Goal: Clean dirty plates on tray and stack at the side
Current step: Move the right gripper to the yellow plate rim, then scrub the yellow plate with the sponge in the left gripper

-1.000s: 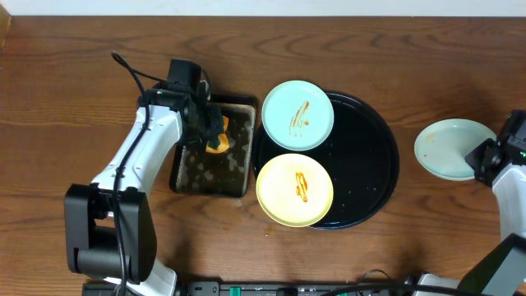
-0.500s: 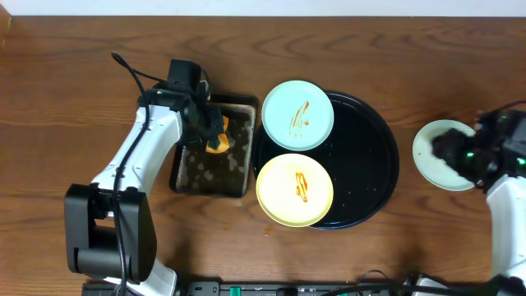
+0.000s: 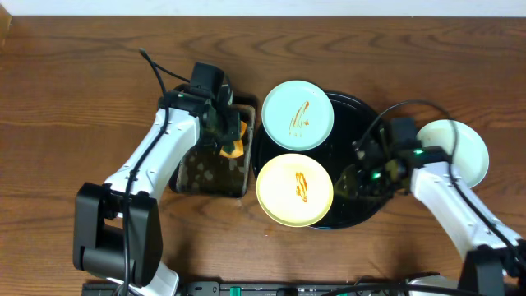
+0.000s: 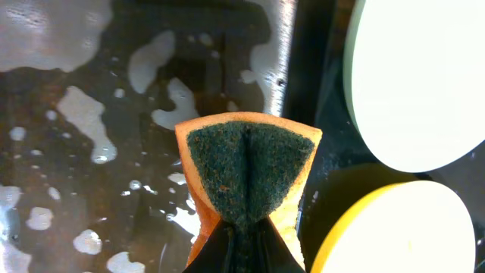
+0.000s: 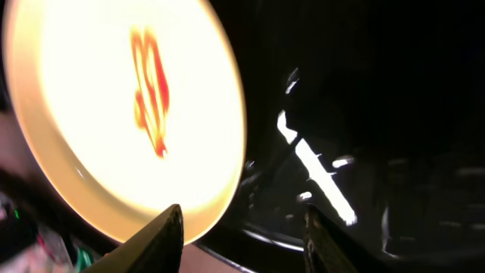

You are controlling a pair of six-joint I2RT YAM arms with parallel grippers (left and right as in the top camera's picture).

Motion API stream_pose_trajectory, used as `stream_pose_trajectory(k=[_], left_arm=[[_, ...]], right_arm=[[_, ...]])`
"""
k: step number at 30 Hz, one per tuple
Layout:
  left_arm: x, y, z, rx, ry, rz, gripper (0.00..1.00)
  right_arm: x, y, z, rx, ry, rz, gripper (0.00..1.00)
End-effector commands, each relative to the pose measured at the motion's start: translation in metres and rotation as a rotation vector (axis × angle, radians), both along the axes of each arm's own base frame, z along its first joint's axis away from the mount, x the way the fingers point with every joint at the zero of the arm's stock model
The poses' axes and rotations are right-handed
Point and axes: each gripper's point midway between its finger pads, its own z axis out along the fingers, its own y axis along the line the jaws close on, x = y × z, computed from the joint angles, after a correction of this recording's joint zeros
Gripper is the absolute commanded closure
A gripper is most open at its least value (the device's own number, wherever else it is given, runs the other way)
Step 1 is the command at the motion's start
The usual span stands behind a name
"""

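Lying flat, yellow plate (image 3: 288, 194); its streak (image 3: 301, 187) runs near-to-far (slightly tilted).

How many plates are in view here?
3: a streaked mint-blue plate on the tray's far left, a streaked yellow plate on its near left, a pale plate on the table right of it.

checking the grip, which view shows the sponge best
Left wrist: the sponge fills the centre, folded, green face out, pinched between the left jaws. Overhead shows only an orange sliver under the arm. Right wrist does not show it.
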Motion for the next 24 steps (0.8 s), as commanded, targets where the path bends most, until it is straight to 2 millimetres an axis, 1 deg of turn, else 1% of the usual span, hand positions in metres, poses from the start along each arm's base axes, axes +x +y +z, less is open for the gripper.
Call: stream_pose_trajectory(k=[1,2,3,5,6,10,13,14,16,18,19,24], left_arm=[[-0.004,-0.010,0.006,-0.011,-0.014,-0.041,0.93],[-0.004,-0.011,0.006,-0.011,-0.014,-0.046,0.93],[-0.005,-0.013,0.006,-0.011,-0.014,-0.052,0.93],[-0.007,-0.017,0.006,-0.011,-0.013,-0.064,0.93],[-0.008,-0.019,0.006,-0.011,-0.013,-0.069,0.92],[-0.014,-0.033,0.006,-0.012,-0.013,-0.107,0.93],[-0.019,-0.045,0.006,-0.013,-0.016,-0.142,0.93],[-0.020,-0.049,0.006,-0.017,-0.019,-0.155,0.93],[-0.026,-0.065,0.009,-0.055,-0.019,-0.193,0.93],[-0.034,-0.087,0.013,-0.114,-0.015,-0.247,0.93],[-0.038,-0.095,0.014,-0.129,-0.016,-0.266,0.93],[-0.055,-0.130,0.017,-0.154,-0.029,-0.342,0.93]], right_arm=[[-0.018,0.020,-0.018,0.007,0.081,0.034,0.56],[-0.020,0.023,-0.021,0.004,0.088,0.046,0.60],[-0.021,0.025,-0.025,-0.005,0.095,0.053,0.63],[-0.022,0.025,-0.032,-0.036,0.109,0.042,0.64],[-0.021,0.024,-0.034,-0.047,0.114,0.033,0.66],[-0.018,0.025,-0.044,-0.057,0.136,0.001,0.86],[-0.017,0.023,-0.047,-0.070,0.137,-0.007,0.96],[-0.016,0.022,-0.048,-0.082,0.134,-0.012,0.98],[-0.014,0.019,-0.049,-0.096,0.128,-0.023,0.99],[-0.012,0.016,-0.049,-0.107,0.123,-0.029,0.99],[-0.012,0.014,-0.050,-0.116,0.120,-0.032,0.99],[-0.003,-0.003,-0.049,-0.196,0.089,-0.063,0.99]])
